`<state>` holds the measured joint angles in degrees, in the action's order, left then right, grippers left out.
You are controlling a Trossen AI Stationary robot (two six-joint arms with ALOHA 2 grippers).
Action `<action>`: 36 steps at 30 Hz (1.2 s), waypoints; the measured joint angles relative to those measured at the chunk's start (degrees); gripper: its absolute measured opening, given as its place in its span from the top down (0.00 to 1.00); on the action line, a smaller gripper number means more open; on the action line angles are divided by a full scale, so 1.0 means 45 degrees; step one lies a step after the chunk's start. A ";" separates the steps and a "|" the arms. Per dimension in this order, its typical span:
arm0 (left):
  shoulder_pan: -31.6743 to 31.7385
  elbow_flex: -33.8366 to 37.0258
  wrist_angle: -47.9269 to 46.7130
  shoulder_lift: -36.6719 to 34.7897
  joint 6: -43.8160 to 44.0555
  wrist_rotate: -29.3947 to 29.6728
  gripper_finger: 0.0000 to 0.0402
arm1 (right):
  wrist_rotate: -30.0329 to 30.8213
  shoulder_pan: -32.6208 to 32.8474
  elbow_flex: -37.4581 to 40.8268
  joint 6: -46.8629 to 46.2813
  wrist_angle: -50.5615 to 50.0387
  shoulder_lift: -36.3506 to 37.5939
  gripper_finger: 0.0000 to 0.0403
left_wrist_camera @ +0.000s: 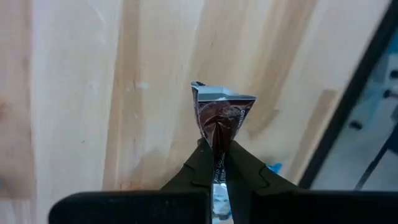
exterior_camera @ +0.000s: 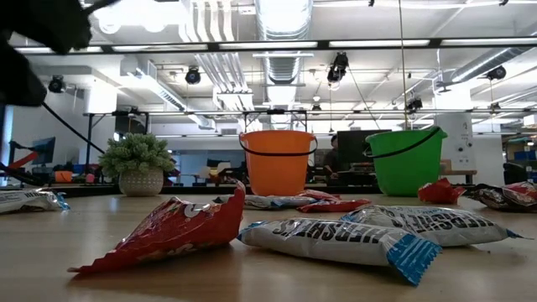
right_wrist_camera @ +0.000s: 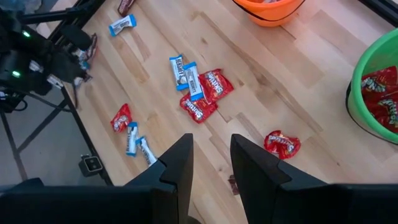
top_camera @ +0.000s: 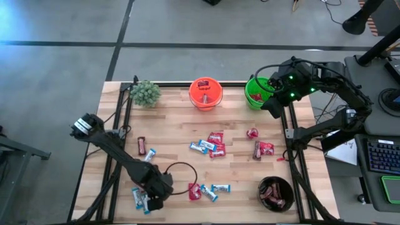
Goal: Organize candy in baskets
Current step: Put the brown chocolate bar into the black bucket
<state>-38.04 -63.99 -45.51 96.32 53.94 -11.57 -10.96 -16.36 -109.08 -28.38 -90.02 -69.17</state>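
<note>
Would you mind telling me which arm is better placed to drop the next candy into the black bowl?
Left. Its claw is shut on a dark brown candy at the table's near-left corner. The right claw is open and empty beside the green pail, far from the black bowl.

Pale butcher-block wooden table on grey concrete floor; at 3 o'clock, black keyboard; overhead, white ceiling ducts and strip lights.

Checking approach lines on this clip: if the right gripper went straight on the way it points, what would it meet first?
Probably bare table. The right gripper, fingers open, hangs beside the green pail and aims between the red candy packet and the red-and-blue candy cluster. Depth is unclear, so the packet could be grazed.
</note>
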 joint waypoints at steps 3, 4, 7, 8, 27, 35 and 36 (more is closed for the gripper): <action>0.0015 -0.0010 -0.0042 -0.0710 0.0443 0.0425 1.00 | -0.0001 0.0000 0.0000 0.0156 0.0000 0.0001 0.76; 0.0015 -0.0010 -0.0084 -0.0960 0.0563 0.0681 1.00 | -0.0002 0.0000 0.0000 0.0252 0.0000 0.0008 0.76; 0.0127 -0.0015 -0.0126 -0.1708 0.0901 0.1541 1.00 | -0.0005 0.0000 0.0000 0.0484 0.0000 0.0019 0.76; 0.0186 -0.0015 -0.0140 -0.1957 0.0970 0.1869 1.00 | -0.0009 0.0000 0.0000 0.0493 0.0000 0.0019 0.76; 0.2026 -0.0024 0.1277 -0.4831 -0.1525 0.7455 1.00 | 0.0449 0.0000 0.0091 0.0707 0.0063 -0.0104 0.76; 0.3501 -0.0024 0.3856 -0.4840 -0.4777 0.8535 1.00 | 0.0313 0.0000 0.0136 0.0692 0.0074 -0.1032 0.74; 0.3711 -0.0024 0.4285 -0.4840 -0.5203 0.8569 1.00 | 0.0181 0.0000 0.0136 0.0830 0.0101 -0.1209 0.73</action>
<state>-21.34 -64.10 -26.23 74.54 30.52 26.99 -10.15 -16.36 -108.47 -24.64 -89.56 -74.61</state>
